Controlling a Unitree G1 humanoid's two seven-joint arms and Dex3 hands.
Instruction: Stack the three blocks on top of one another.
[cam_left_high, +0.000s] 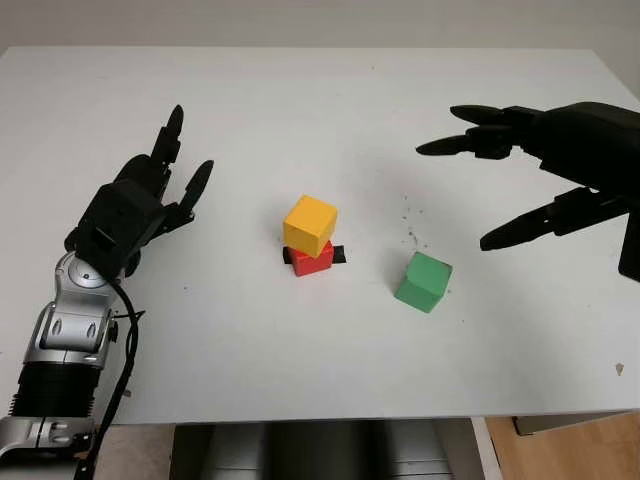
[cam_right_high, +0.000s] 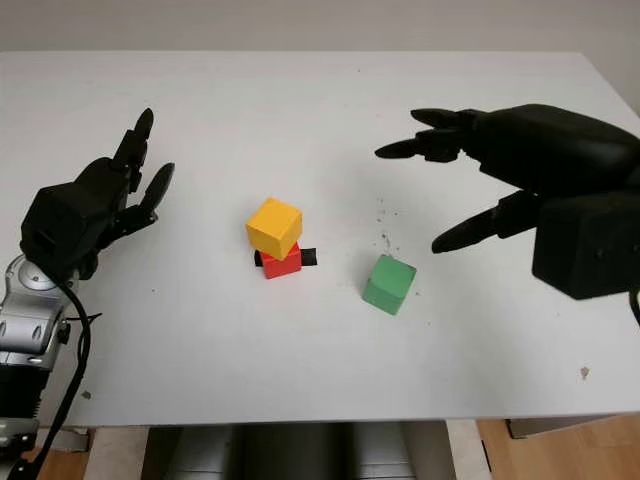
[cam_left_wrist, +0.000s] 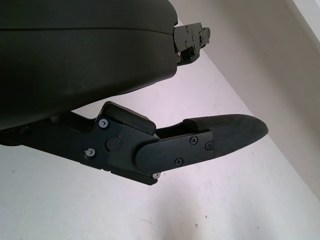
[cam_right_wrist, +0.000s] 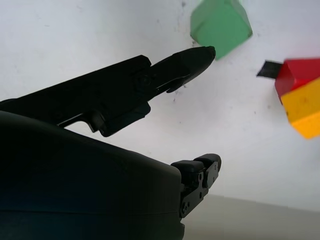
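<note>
The yellow block (cam_left_high: 310, 224) sits on the red block (cam_left_high: 313, 260) mid-table, a black patch (cam_left_high: 340, 256) under them. The green block (cam_left_high: 423, 282) stands just right, well inside the table (cam_left_high: 300, 370) edge. The right hand (cam_left_high: 520, 170) hovers above it, open, holding nothing. The left hand (cam_left_high: 150, 200) is open, well left.

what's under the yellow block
The yellow block sits on a red block, turned a little off square. A small black strip pokes out on the table at the red block's base. How far it runs underneath is covered.
</note>
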